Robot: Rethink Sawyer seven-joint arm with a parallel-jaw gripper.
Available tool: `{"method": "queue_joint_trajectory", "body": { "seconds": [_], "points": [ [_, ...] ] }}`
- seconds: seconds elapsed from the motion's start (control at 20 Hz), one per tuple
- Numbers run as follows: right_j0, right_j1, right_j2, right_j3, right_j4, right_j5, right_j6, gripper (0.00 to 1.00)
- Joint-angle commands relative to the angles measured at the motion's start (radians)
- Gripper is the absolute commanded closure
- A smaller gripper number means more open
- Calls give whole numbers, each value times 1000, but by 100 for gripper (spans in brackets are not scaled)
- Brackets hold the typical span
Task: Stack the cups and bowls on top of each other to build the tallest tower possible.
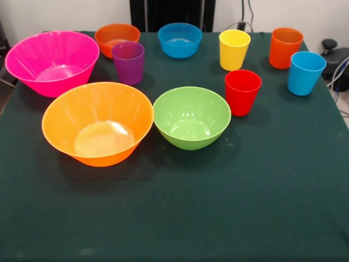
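Cups and bowls all stand apart and upright on the dark green surface (218,207); nothing stacked, so the tower is not yet begun. Gripper not visible, state cannot be told.

Bowls: large pink bowl (52,61) far left, large orange bowl (97,123) in front of it, green bowl (191,117) just beside that; small orange bowl (116,38) and small blue bowl (180,39) at the back.

Cups: purple cup (128,62), yellow cup (234,49), orange cup (285,47), light blue cup (305,72), red cup (242,91).

Judgement: the opening step calls for choosing a base piece, then descending over a rim for a clean grasp. Glossy, tapered plastic; likely slippery.
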Motion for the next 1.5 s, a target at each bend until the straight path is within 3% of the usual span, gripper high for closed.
{"method": "queue_joint_trajectory", "body": {
  "seconds": [0.05,0.65,1.0,1.25,1.5],
  "points": [
    [4,5,-5,-6,-28,108,150,0],
    [3,-9,-6,15,-25,100,154,0],
    [-22,30,3,67,-19,-7,128,0],
    [-49,89,20,112,-23,-136,123,0],
    [-57,118,18,123,-36,-174,124,0]
  ]
}}
